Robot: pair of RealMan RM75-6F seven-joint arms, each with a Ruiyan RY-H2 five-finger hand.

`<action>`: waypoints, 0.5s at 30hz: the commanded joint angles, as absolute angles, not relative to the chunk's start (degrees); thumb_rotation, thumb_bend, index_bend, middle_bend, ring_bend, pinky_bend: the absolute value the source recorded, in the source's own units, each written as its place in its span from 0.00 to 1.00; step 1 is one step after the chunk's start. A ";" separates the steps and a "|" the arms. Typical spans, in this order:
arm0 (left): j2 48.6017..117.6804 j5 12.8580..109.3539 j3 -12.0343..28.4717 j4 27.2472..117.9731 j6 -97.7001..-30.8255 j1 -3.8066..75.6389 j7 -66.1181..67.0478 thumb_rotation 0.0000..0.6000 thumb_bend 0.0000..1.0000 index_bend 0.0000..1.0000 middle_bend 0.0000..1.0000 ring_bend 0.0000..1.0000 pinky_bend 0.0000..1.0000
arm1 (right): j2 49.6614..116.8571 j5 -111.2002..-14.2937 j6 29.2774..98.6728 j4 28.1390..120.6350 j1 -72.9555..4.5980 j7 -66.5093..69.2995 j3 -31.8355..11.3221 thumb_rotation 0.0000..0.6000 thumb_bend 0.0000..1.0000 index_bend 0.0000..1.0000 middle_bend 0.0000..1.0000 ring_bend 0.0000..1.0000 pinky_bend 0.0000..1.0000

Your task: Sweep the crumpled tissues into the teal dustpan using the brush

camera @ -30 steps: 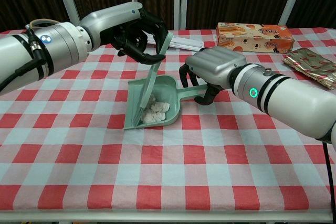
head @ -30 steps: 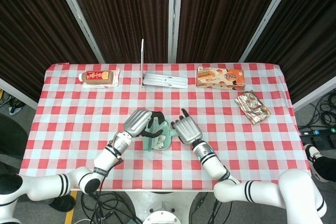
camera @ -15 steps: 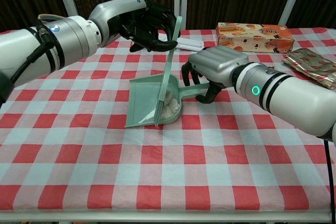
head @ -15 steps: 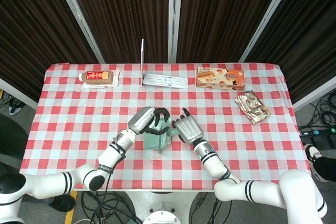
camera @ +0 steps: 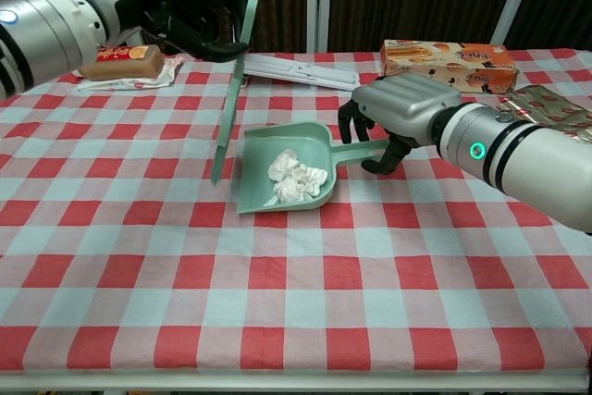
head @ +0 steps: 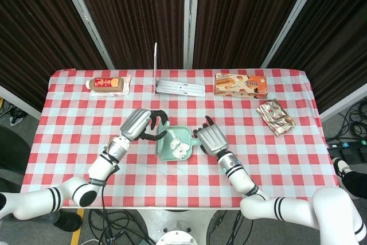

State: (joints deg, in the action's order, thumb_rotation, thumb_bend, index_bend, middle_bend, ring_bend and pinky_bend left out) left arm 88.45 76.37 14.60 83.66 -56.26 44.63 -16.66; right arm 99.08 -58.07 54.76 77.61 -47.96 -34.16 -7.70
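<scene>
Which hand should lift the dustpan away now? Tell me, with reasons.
Probably the right hand: it already grips the handle of the teal dustpan, which holds the crumpled tissues. The left hand holds the brush raised off to the side.

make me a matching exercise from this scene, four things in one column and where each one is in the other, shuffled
Things:
1. crumpled tissues
2. brush
3. dustpan handle
4. biscuit box

Places:
A. held by the right hand
B. far side of the table, right of centre
C. inside the teal dustpan
D. held by the left hand, lifted left of the dustpan

Pairs: 1-C, 2-D, 3-A, 4-B
</scene>
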 commanded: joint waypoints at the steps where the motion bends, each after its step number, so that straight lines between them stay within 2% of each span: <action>1: 86.63 77.55 12.72 81.36 -58.04 43.20 -12.13 1.00 0.46 0.55 0.55 0.67 0.85 | 98.04 -58.34 54.87 77.87 -47.33 -33.94 -7.22 1.00 0.41 0.59 0.59 0.30 0.09; 3: 85.70 77.30 11.56 79.64 -58.43 42.63 -7.03 1.00 0.46 0.55 0.55 0.67 0.85 | 97.55 -57.94 54.46 77.96 -46.94 -33.61 -7.02 1.00 0.37 0.49 0.53 0.26 0.08; 5: 85.10 76.47 10.33 78.08 -58.19 42.23 -1.11 1.00 0.46 0.55 0.55 0.67 0.85 | 97.26 -57.79 54.18 77.89 -46.60 -33.24 -6.82 1.00 0.32 0.32 0.45 0.20 0.07; 8: 84.97 74.81 8.59 76.41 -57.07 41.87 6.48 1.00 0.46 0.55 0.55 0.67 0.84 | 97.16 -57.78 54.10 77.56 -46.14 -32.77 -6.60 1.00 0.23 0.16 0.35 0.13 0.07; 11: 84.78 72.56 7.64 76.50 -55.13 41.54 9.54 1.00 0.46 0.55 0.55 0.67 0.84 | 96.80 -57.96 54.27 77.80 -45.79 -32.51 -6.58 1.00 0.12 0.08 0.29 0.09 0.06; 15: 84.68 71.34 6.71 76.70 -55.11 41.16 14.24 1.00 0.47 0.54 0.54 0.66 0.84 | 95.21 -58.73 55.33 79.46 -45.13 -32.14 -6.76 1.00 0.09 0.04 0.25 0.08 0.05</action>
